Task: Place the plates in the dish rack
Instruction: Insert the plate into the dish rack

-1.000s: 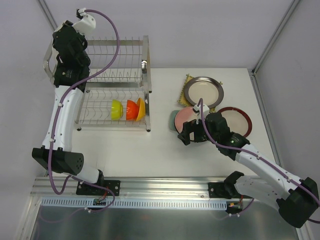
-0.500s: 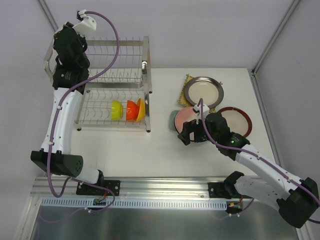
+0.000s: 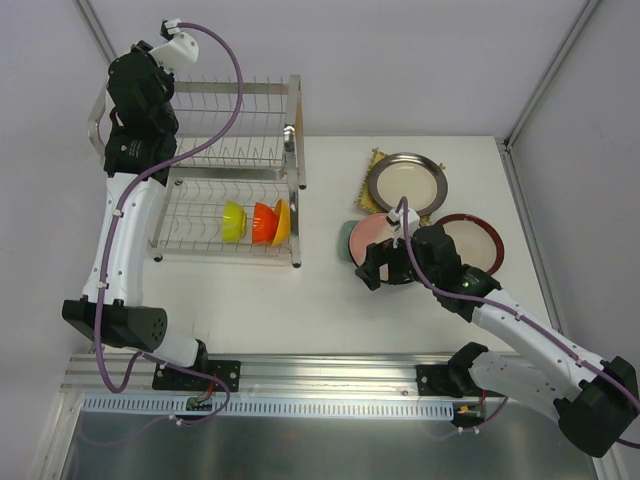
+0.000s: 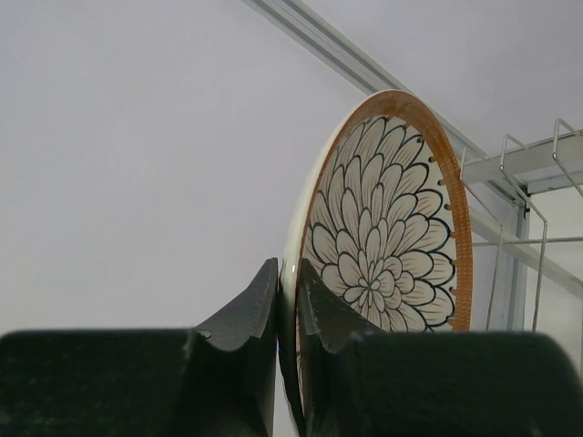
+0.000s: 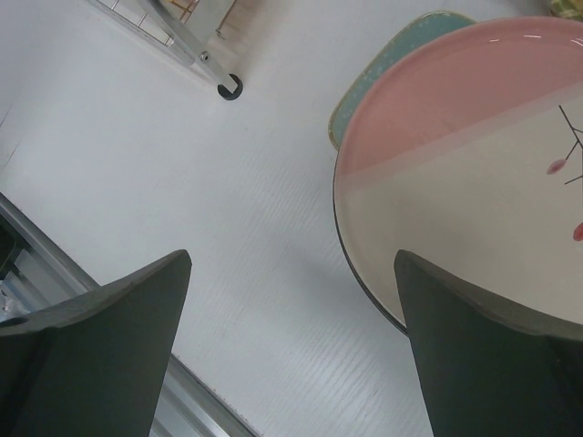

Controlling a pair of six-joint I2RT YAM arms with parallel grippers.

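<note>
holding the brown-rimmed petal-pattern plate (image 4: 383, 228) by its rim, the left pincer (image 4: 288, 278) is closed narrow, one finger on each face of the plate. the plate stands on edge in the air. its patterned face is turned toward the upright wires of the dish rack (image 3: 293, 130), which show just beside it in the left wrist view. whether plate and rack touch cannot be told. from above, the left arm is raised over the far left end of the rack and hides the plate.

the rack sits at the far left corner of the table (image 3: 300, 300). three small bowls stand on edge side by side in its lower tier: a green bowl (image 3: 233, 219), an orange bowl (image 3: 264, 220) and a yellow bowl (image 3: 283, 220).

the right pincer (image 5: 291, 264) is spread wide and holds nothing. it hangs over the near left edge of the pink-and-white plate (image 5: 474, 173), with bare table under one finger and the plate's rim under the other. this plate lies flat toward the right side of the table, overlapping the pale teal dish (image 5: 392, 68) that pokes out from under its left side.

toward the far edge lies the dark-rimmed cream plate (image 3: 405, 182), resting partly on the yellow woven square (image 3: 366, 180). the red-rimmed plate (image 3: 475, 240) lies flat nearest the right edge, partly hidden by the right arm.
</note>
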